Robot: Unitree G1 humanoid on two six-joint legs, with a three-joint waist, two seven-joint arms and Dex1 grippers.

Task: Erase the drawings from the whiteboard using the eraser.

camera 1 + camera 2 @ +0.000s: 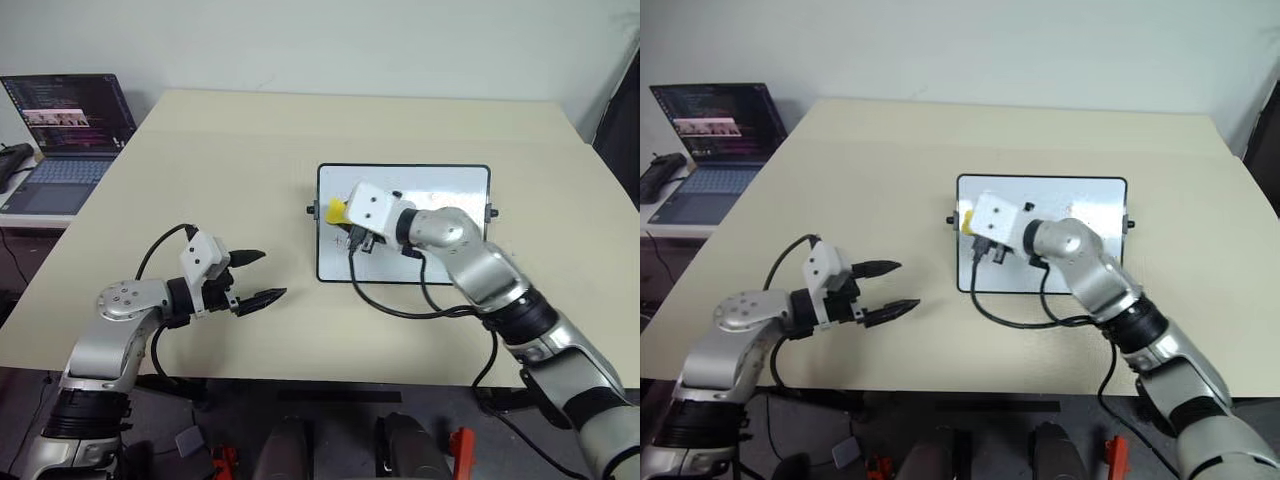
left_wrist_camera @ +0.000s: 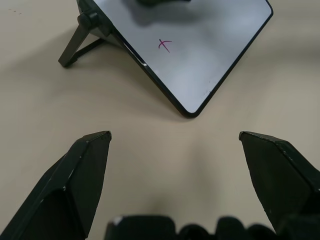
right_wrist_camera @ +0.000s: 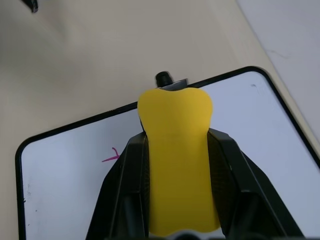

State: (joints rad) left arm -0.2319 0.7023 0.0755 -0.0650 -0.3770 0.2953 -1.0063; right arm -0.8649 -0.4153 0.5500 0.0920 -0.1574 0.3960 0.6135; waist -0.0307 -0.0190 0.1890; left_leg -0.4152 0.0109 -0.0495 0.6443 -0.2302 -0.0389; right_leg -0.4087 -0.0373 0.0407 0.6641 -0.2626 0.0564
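While the right gripper (image 3: 175, 165) hovers over the whiteboard's (image 1: 440, 185) left edge, we note its jaws clamped on the eraser (image 3: 177, 150), which juts past the fingertips. One drawing (image 2: 164, 45) shows near it. Left gripper (image 1: 255, 277) hangs open, left of the board.

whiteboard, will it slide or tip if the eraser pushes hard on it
The whiteboard probably tips little: it sits low on the table, propped on a thin folding leg. It may well slide, since nothing pins it and the left gripper is apart from it. The eraser sits in the right gripper's fingers.
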